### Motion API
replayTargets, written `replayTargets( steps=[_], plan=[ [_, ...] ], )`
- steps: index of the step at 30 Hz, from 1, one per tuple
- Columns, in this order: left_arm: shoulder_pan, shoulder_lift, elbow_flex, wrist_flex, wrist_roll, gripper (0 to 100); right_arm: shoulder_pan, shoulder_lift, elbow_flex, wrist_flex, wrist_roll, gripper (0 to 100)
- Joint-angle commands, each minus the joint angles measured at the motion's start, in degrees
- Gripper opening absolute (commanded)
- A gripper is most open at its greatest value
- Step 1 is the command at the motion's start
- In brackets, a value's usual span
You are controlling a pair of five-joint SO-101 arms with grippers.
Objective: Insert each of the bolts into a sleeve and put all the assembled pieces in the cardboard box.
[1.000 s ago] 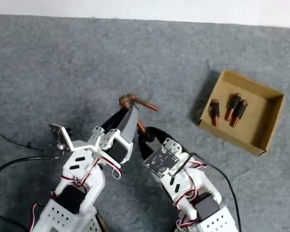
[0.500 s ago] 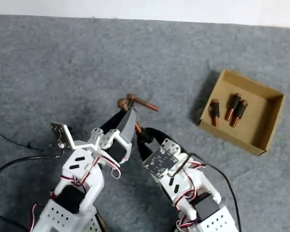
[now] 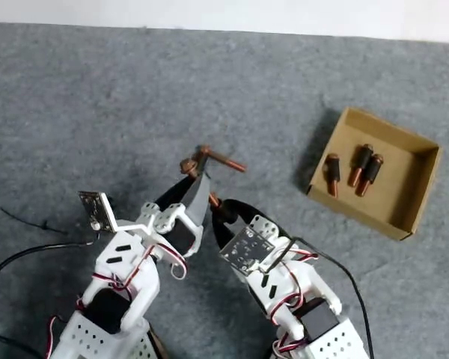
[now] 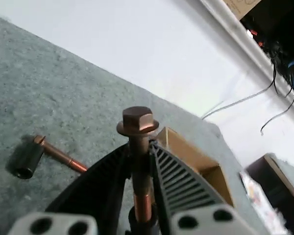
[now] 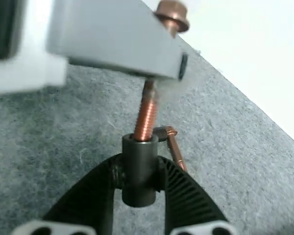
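Note:
My left gripper (image 4: pixel 139 147) is shut on a copper bolt (image 4: pixel 137 122), held head-up with its hex head above the fingertips. My right gripper (image 5: pixel 139 171) is shut on a black sleeve (image 5: pixel 139 169). The bolt's threaded end (image 5: pixel 146 117) enters the sleeve's open top. In the high view both grippers meet mid-table, the left gripper (image 3: pixel 197 179) just above the right gripper (image 3: pixel 218 209). Another bolt (image 3: pixel 224 161) lies on the carpet beyond them, with a black sleeve (image 4: pixel 24 159) at one end. The cardboard box (image 3: pixel 404 134) at the right holds three assembled pieces (image 3: pixel 363 168).
Grey carpet covers the table. A black cable (image 3: pixel 30 224) runs along the left near the arm bases. A white wall edge (image 3: pixel 224 15) borders the far side. The box (image 4: pixel 186 147) stands well apart from the grippers.
The left gripper has shifted the bolt slightly toward the right gripper, so the bolt head sits closer to the sleeve. The loose bolt and the box have not moved.

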Motion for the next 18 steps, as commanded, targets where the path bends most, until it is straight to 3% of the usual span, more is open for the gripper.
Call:
replayTargets(
  steps=[1, 5, 14, 18],
  plan=[
    [5.6, -0.2, 1.1, 4.1, -5.3, 0, 2.3, -1.0, 8.1, -4.4, 0.1, 0.5],
    [9.4, -0.3, 1.1, 6.5, -8.3, 0, 2.8, -1.0, 8.1, -5.0, 0.1, 0.5],
    [7.7, -0.3, 1.1, 6.4, -8.1, 1, 2.9, -1.0, 8.1, -5.0, 0.1, 0.5],
    [5.1, -0.3, 1.1, 6.4, -7.4, 16, 3.8, -1.0, 8.0, -5.0, 0.1, 0.5]
  ],
)
